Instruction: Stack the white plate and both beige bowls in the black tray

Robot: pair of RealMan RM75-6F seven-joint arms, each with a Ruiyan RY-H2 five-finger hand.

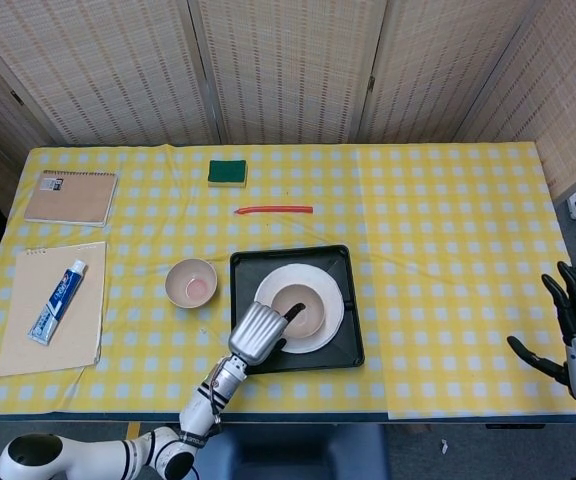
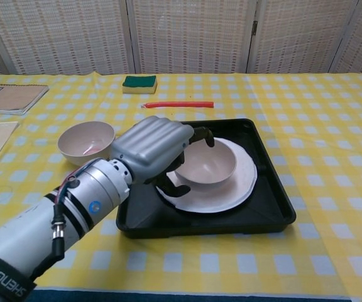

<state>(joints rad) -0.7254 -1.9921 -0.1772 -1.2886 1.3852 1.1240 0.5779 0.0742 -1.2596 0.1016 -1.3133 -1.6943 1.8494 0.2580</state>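
The black tray (image 1: 288,253) (image 2: 269,189) sits at the table's near middle, with the white plate (image 1: 332,300) (image 2: 244,173) lying in it. One beige bowl (image 1: 308,303) (image 2: 211,165) stands upright on the plate. My left hand (image 1: 258,333) (image 2: 153,148) reaches in from the near left and grips this bowl's near-left rim, fingers hooked over the edge and thumb under it. A second beige bowl (image 1: 191,283) (image 2: 87,141) stands on the cloth just left of the tray. At the table's near right edge my right hand (image 1: 573,330) hangs with fingers spread, holding nothing.
A green sponge (image 1: 227,172) (image 2: 139,83) and a red stick (image 1: 274,210) (image 2: 178,105) lie behind the tray. At the far left are a spiral notebook (image 1: 70,197) and a toothpaste tube (image 1: 58,302) on a beige pad (image 1: 78,330).
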